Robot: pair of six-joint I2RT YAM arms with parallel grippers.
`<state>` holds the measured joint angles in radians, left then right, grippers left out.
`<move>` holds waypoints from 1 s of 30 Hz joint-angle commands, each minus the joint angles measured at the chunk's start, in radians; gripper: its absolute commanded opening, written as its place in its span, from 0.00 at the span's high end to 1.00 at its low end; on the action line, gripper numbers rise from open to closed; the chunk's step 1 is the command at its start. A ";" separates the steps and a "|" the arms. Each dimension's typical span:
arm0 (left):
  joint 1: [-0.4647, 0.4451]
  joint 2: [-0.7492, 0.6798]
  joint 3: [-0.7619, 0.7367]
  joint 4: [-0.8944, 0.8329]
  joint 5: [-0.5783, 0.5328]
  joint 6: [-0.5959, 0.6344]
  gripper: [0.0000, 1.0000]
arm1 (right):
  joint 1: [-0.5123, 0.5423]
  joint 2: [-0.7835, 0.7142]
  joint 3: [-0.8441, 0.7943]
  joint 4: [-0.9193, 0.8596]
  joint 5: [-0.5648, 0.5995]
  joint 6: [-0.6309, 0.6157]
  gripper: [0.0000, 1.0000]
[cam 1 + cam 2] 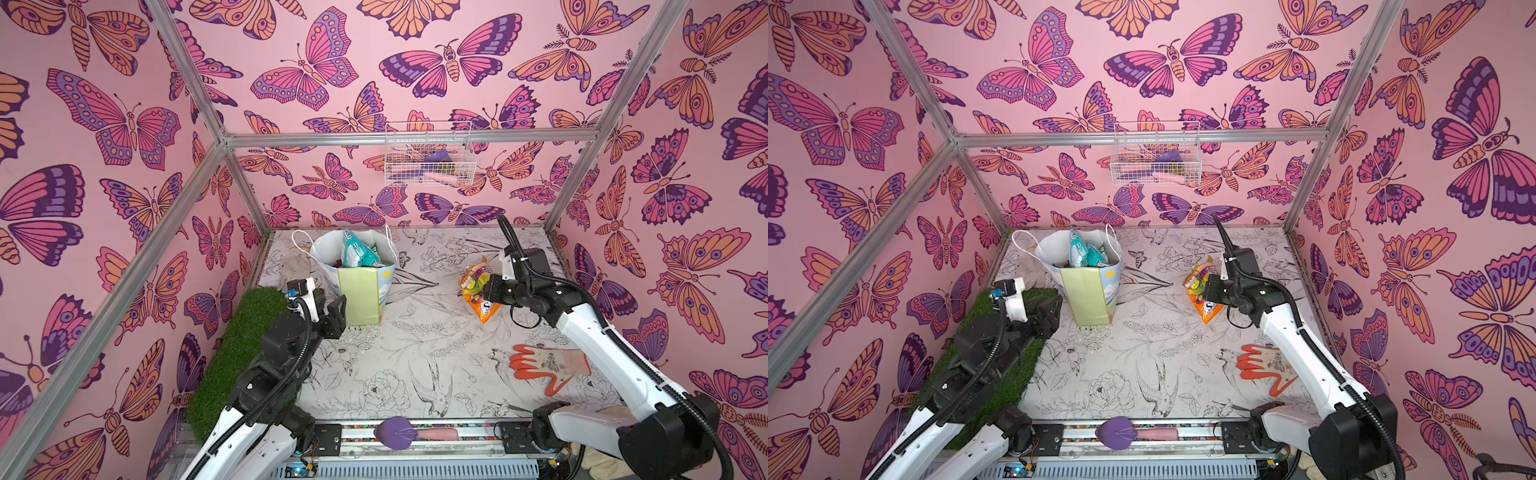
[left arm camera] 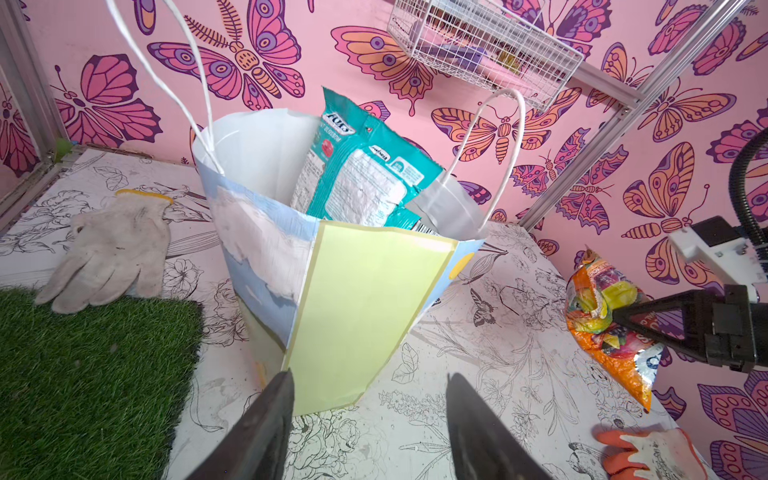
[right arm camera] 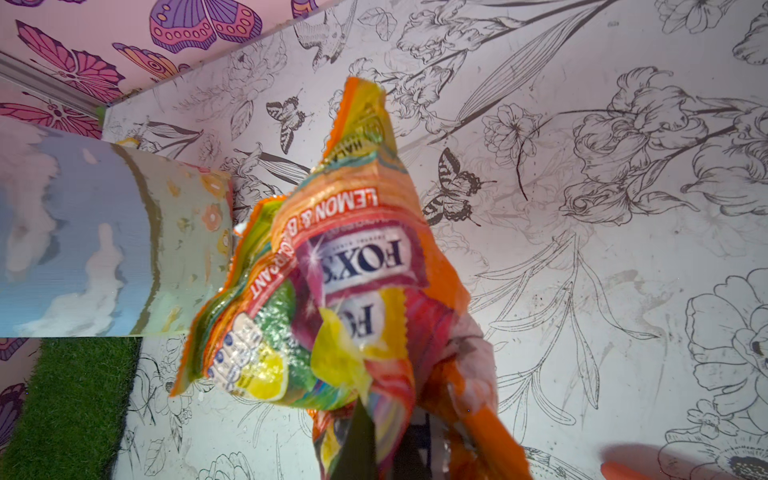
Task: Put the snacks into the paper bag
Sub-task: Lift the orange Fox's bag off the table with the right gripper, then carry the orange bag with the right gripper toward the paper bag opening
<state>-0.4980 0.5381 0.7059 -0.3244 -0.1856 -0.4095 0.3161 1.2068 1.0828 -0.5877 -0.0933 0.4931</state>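
Right gripper (image 1: 487, 291) clamped on orange Fox's bag (image 1: 473, 276), lifted, long axis roughly upright. Paper bag (image 1: 359, 299) stands well to its left, mouth up. Left gripper (image 2: 368, 419) half-open, empty.

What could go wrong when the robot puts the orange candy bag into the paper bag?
The right gripper pinches just one crumpled part of the orange candy bag, so it might slip out.
Teal packets already stick up past the rim of the paper bag, so the candy could catch and land outside.
The left gripper is open near the paper bag, not closed on it, so a bump might tip it.
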 commanded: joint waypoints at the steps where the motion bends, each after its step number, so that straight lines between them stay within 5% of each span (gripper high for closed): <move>1: -0.005 -0.015 -0.014 -0.029 -0.023 -0.009 0.38 | 0.016 -0.031 0.056 0.023 -0.018 -0.009 1.00; 30: 0.018 0.023 -0.026 -0.074 0.021 -0.055 0.34 | 0.205 0.041 0.360 0.021 0.050 -0.068 1.00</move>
<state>-0.4889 0.5571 0.7017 -0.3786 -0.1959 -0.4408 0.4965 1.2358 1.3811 -0.5945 -0.0727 0.4583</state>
